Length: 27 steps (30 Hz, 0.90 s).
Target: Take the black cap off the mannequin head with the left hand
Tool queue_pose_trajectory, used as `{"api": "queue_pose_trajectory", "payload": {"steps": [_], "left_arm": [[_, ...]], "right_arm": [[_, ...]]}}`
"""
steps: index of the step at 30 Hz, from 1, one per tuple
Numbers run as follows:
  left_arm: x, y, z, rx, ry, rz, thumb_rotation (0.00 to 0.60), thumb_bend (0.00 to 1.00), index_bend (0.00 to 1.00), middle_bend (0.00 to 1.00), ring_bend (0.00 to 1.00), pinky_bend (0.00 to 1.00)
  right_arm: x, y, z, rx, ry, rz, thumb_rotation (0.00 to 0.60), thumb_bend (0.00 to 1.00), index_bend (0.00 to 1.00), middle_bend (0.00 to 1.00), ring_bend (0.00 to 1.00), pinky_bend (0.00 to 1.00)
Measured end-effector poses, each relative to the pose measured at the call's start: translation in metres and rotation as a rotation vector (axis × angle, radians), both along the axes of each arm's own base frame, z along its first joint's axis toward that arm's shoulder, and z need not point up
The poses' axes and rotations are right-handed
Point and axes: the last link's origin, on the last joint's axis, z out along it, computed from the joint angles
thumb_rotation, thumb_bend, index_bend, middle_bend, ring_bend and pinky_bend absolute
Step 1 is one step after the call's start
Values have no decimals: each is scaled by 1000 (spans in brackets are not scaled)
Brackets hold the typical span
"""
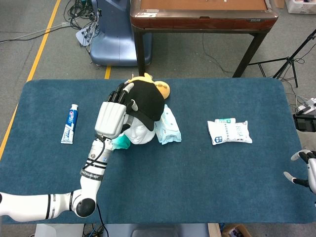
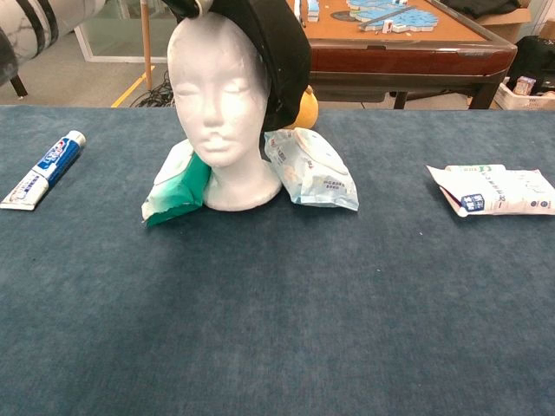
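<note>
The white mannequin head (image 2: 218,113) stands mid-table, also seen from above as the mannequin head (image 1: 139,133). The black cap (image 1: 144,100) sits pushed back over its crown and rear, and in the chest view the cap (image 2: 282,52) hangs down behind the bare forehead. My left hand (image 1: 114,114) is at the head's left side and grips the cap's front edge with its fingertips (image 1: 123,92). Only a sliver of the left hand's fingers (image 2: 195,7) shows at the chest view's top edge. My right hand (image 1: 304,171) hovers at the table's far right edge, fingers apart, holding nothing.
A toothpaste tube (image 1: 70,123) lies at the left. A green pack (image 2: 178,186) and a pale wipes pack (image 2: 312,171) flank the mannequin's base, with a yellow plush toy (image 1: 157,87) behind. A white pouch (image 1: 229,131) lies at the right. A wooden table (image 1: 202,17) stands beyond.
</note>
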Motion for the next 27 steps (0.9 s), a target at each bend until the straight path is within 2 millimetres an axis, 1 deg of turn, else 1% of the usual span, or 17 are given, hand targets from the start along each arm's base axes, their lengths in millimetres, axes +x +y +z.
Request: {"api": "queue_pose_trajectory", "payload": {"steps": [5,10,27], "left_arm": [[4,-4,3,9,-8,-17,600,472,714,103,36,171],[9,-3,5,19,-20,-29,600,472,714,105,36,171],[18,18,4,40,-56,1,600,472,714,108,36,171]], "right_arm": [[0,0,-1,3,2,-1,600,68,476,386,305,372],[0,-1,-2,5,4,-1,600,68,476,386,305,372],[0,-1,-2,6,4,-4,600,68,476,386,305,372]]}}
